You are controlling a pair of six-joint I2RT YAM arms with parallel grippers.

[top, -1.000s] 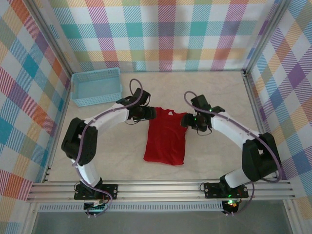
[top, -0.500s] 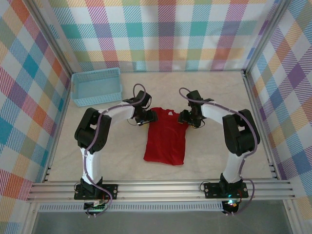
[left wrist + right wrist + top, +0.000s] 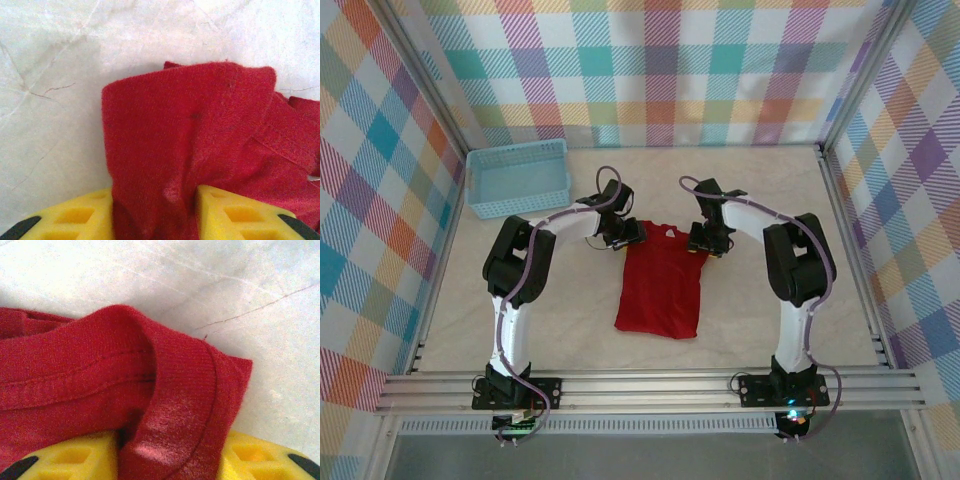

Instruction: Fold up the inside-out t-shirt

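The red t-shirt point(image 3: 660, 285) lies on the table as a narrow upright strip, with its small pale neck label point(image 3: 669, 231) at the far edge. My left gripper point(image 3: 632, 234) is closing on the strip's far left corner. In the left wrist view red cloth point(image 3: 200, 130) bunches between the yellow fingers point(image 3: 75, 217). My right gripper point(image 3: 701, 243) is closing on the far right corner. The right wrist view shows a folded hem of the shirt point(image 3: 165, 405) lying between its still-open yellow fingers point(image 3: 250, 457).
A light-blue basket point(image 3: 518, 177) stands at the far left of the pale marbled table point(image 3: 560, 300). Checked walls close in the back and both sides. A metal rail point(image 3: 650, 385) runs along the near edge.
Both arms have swung inward and folded up toward the shirt's far corners, and the grippers have settled on the cloth there. The shirt itself has hardly moved.
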